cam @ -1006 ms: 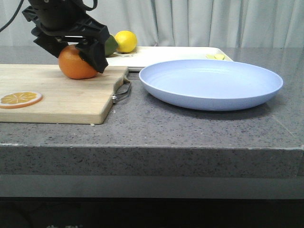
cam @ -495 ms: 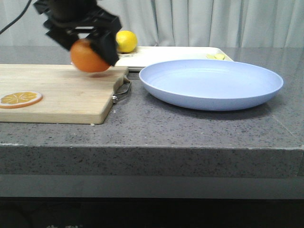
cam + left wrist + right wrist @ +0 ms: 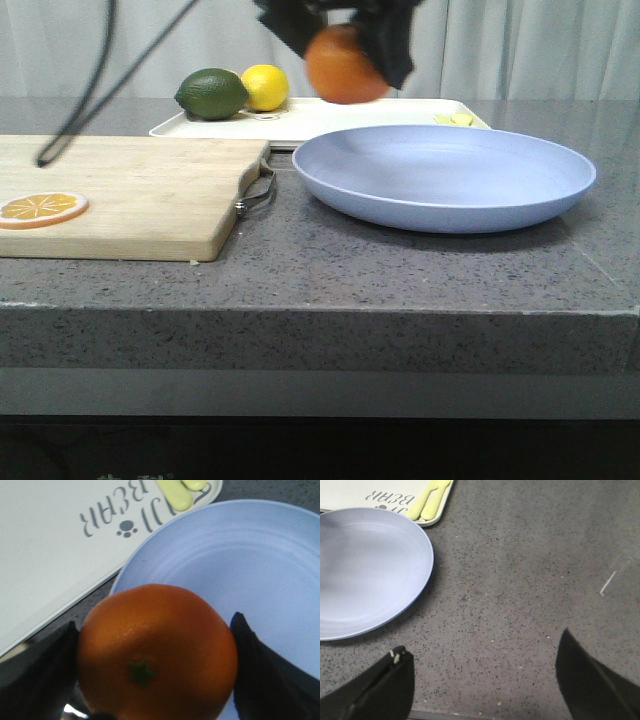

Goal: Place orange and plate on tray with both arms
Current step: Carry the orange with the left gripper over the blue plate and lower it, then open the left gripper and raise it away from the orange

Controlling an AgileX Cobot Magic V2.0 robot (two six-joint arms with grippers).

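Front view: orange (image 3: 345, 66) airborne in left gripper (image 3: 340, 40), above plate's (image 3: 445, 177) far rim, near tray (image 3: 320, 118).
Left wrist: fingers (image 3: 47, 670) clamped on its sides; firm, round, likely slippery, so a grip across the middle suits.
Right wrist: right gripper (image 3: 482, 685) fingers wide apart, empty, over bare bench (image 3: 530, 580) beside plate.

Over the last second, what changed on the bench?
The left end effector lifted the orange off the cutting board and carried it rightward, up over the far rim of the plate, near the tray. It stayed clamped throughout. Its move uncovered the avocado. Plate, tray, lemon and orange slice stayed put.
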